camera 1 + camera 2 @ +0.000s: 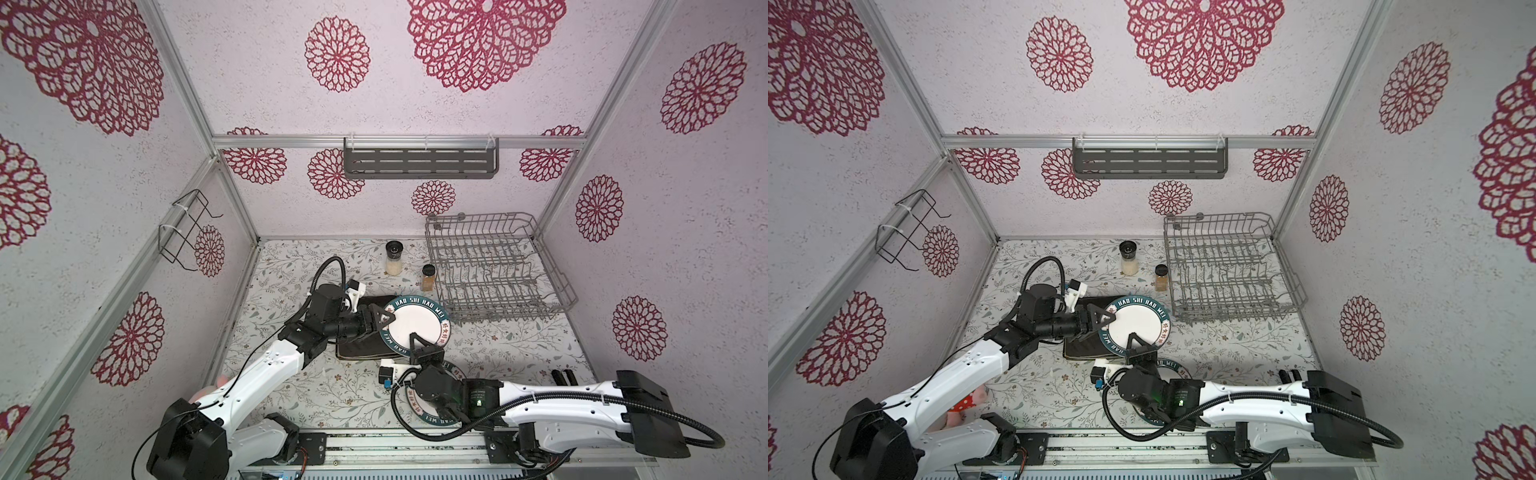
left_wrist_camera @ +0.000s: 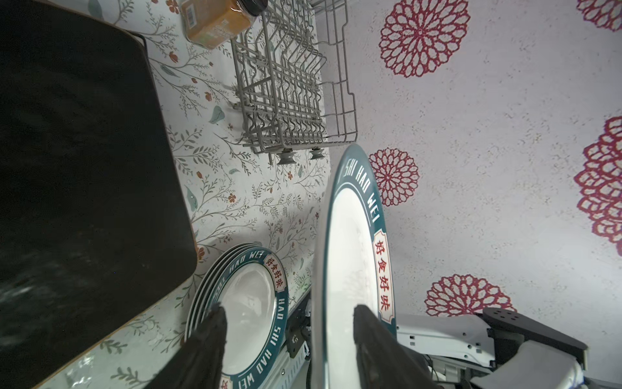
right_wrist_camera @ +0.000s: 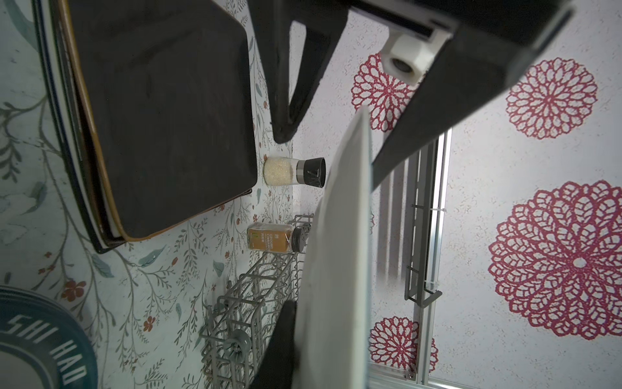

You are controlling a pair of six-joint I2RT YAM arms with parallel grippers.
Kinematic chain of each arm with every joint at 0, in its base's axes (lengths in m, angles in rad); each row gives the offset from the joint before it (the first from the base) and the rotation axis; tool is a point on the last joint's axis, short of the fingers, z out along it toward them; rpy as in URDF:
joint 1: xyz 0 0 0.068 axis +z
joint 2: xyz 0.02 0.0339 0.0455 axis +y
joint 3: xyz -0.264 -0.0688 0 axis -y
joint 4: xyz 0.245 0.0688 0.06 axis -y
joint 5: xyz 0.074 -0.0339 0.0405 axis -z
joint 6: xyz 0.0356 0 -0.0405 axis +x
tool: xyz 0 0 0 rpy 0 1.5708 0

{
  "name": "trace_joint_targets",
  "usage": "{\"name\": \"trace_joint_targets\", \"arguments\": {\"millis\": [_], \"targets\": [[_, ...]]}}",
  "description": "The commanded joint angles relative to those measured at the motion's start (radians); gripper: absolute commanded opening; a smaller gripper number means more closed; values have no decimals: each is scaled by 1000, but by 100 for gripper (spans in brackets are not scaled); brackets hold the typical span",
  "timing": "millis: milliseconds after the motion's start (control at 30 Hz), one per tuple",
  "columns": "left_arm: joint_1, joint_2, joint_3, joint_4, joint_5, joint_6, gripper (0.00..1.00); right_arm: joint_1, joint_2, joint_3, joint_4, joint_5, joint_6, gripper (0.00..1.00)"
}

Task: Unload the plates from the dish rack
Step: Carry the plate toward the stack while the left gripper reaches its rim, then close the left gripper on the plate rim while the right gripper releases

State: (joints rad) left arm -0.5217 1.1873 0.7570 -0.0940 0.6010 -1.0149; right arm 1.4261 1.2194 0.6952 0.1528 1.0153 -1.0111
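A round white plate point(image 1: 417, 322) point(image 1: 1138, 322) with a green lettered rim hangs over a stack of black square plates point(image 1: 365, 345) point(image 2: 84, 168). My right gripper point(image 1: 415, 340) point(image 1: 1133, 338) is shut on its near rim. In the right wrist view the plate point(image 3: 340, 235) shows edge-on, with one finger against its back. My left gripper point(image 1: 384, 322) point(image 2: 289, 313) straddles the plate's left rim. Its jaws are open: one finger point(image 2: 367, 330) lies at the plate's point(image 2: 346, 252) face, the other point(image 2: 212, 330) stands off its back. The grey wire dish rack point(image 1: 494, 266) point(image 1: 1225, 266) holds no plates.
A stack of round green-rimmed plates point(image 1: 436, 415) point(image 2: 249, 303) lies at the front under my right arm. Two spice jars point(image 1: 393, 257) point(image 1: 428, 277) stand left of the rack. A slotted shelf point(image 1: 419, 160) and a black wire holder point(image 1: 187, 228) hang on the walls.
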Motion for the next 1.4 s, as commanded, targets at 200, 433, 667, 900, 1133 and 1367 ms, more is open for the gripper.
{"name": "trace_joint_targets", "arguments": {"millis": [200,433,667,900,1133,1367], "targets": [[-60,51,-15,173,31,-66,48,9,-8,-14,51,51,77,0],[-102,84,-17,206,18,-80,35,7,0,-34,69,57,83,0],[-116,97,-34,236,19,-100,22,8,-10,-52,73,55,89,0],[-129,100,-41,242,7,-95,3,8,-4,-55,56,55,119,1],[-137,92,-50,278,-6,-103,0,7,-30,-48,-6,62,167,18],[-136,86,-50,299,-50,-106,0,25,-106,44,-325,-64,351,59]]}}
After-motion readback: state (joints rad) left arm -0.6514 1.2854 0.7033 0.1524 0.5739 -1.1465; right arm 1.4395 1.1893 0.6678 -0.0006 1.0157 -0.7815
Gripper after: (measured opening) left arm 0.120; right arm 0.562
